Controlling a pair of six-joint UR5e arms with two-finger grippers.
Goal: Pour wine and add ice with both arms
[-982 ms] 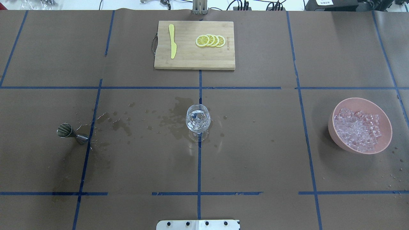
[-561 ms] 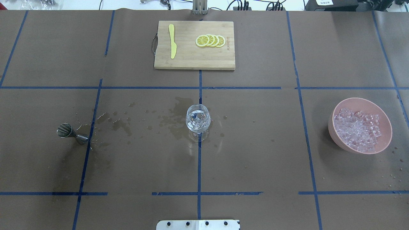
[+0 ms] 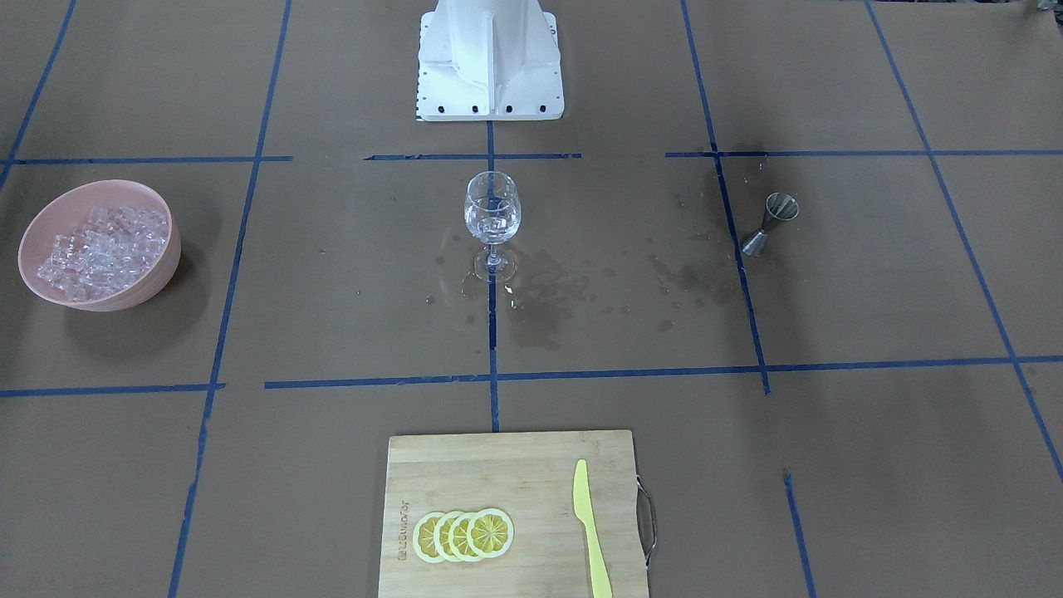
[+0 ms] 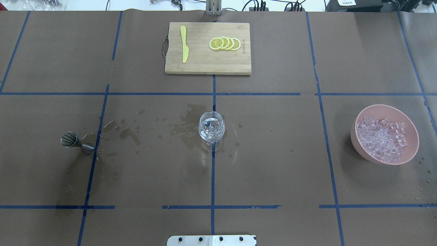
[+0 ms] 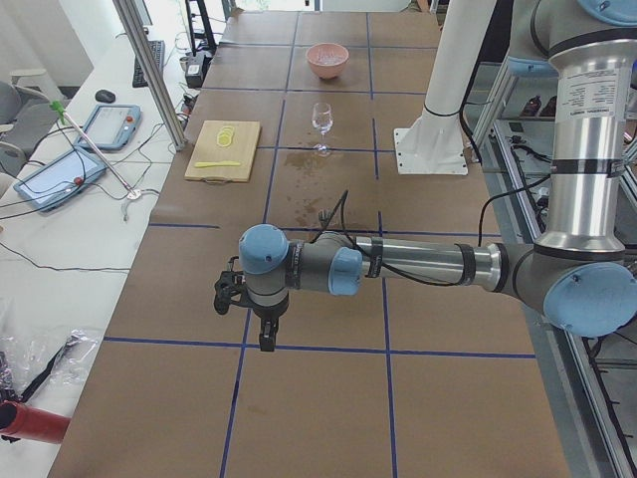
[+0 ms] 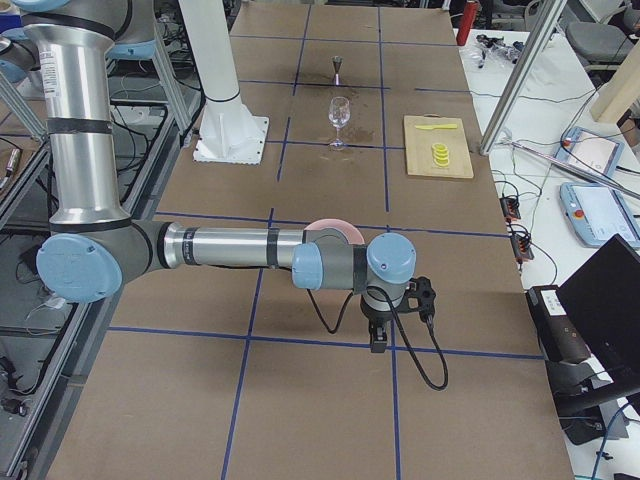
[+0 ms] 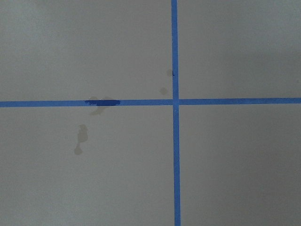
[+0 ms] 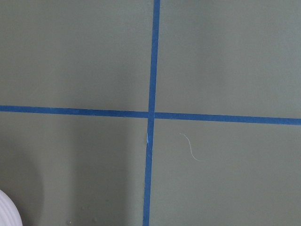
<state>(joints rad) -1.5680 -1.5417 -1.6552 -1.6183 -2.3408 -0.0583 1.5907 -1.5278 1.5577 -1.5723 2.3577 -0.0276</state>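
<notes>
Clear stemmed wine glass (image 4: 211, 128) upright at table centre, with glassy cubes inside; liquid not distinguishable. Heaped clear ice (image 4: 382, 141) fills the pink round bowl (image 4: 389, 111) at far right. Steel double-cone jigger (image 4: 76, 143) at far left. Left gripper (image 5: 267, 337) and right gripper (image 6: 378, 338) hang over brown paper at opposite table ends; finger spacing cannot be told.
</notes>
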